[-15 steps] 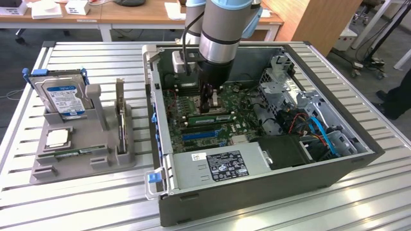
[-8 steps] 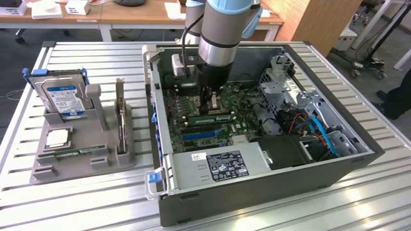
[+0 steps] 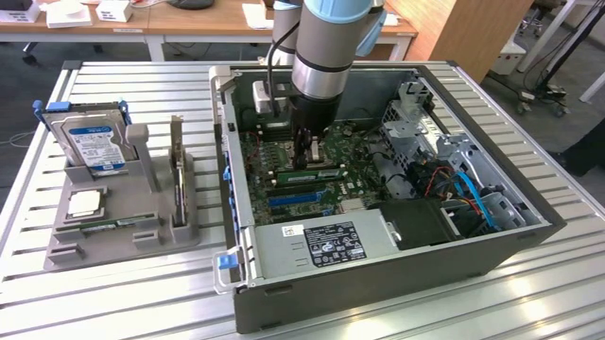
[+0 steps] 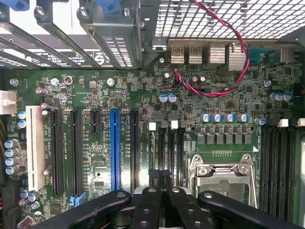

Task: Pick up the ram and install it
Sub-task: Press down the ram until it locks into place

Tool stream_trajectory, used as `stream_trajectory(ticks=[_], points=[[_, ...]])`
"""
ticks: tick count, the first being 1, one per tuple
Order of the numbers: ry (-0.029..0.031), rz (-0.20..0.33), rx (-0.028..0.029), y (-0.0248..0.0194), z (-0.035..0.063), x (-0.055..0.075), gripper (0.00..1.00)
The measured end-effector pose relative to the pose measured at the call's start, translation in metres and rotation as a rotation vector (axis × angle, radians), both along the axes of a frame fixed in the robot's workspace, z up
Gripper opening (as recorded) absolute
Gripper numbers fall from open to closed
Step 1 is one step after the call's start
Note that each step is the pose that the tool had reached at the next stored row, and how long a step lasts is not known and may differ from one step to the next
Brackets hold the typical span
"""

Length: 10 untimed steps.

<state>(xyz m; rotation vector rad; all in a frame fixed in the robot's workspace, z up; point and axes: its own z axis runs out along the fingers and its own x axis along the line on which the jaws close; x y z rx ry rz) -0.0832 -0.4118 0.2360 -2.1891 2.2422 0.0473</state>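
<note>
The ram [image 3: 326,173], a thin green stick, lies along a memory slot on the motherboard [image 3: 283,152] inside the open computer case [image 3: 378,283]. My gripper [image 3: 307,160] hangs straight down into the case, its tips right over the middle of the ram. I cannot tell whether they touch it. In the wrist view the gripper [image 4: 160,174] is shut, its black fingers [image 4: 151,200] pressed together over the black memory slots [image 4: 164,143] with white latches, beside the metal CPU socket [image 4: 221,174].
The case's power supply [image 3: 321,242] and cables [image 3: 463,191] fill its near and right parts. At the exterior view's left, a grey holder [image 3: 123,244] carries a hard drive [image 3: 90,142], an upright expansion card [image 3: 177,173], a chip [image 3: 83,204] and a thin green board [image 3: 106,225].
</note>
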Motion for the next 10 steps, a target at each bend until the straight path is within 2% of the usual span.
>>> stream_trajectory(ticks=[10], points=[[0.0000,0.000,0.0000,-0.0011,-0.0038,0.0000,0.10]])
